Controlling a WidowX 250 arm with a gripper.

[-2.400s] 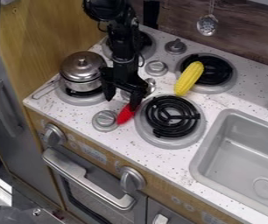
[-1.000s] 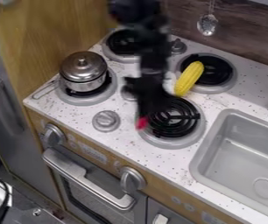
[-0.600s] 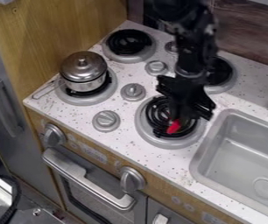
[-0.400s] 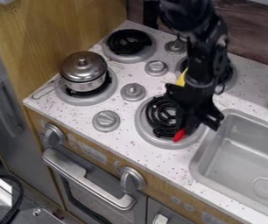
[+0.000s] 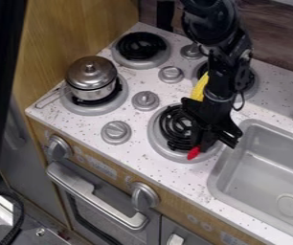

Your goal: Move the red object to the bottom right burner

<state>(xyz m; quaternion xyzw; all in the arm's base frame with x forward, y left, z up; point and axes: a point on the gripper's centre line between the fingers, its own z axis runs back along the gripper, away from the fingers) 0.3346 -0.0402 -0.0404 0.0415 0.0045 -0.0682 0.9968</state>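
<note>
Camera view: the hand point(image 5: 203, 144) is at the red object point(image 5: 193, 152), opening and grip I cannot tell.

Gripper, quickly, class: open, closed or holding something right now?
Gripper: open or closed cannot be told, nor whether it holds the red object, which pokes out below it at the bottom right burner.

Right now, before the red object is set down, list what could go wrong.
The red object shows at the near rim of the bottom right burner, so if released there it might tip or roll onto the counter.

The sink lies just right of that burner; a bump from the pincer might send it in.

The arm overlaps the yellow corn in view, so lifting away could possibly knock it.
</note>
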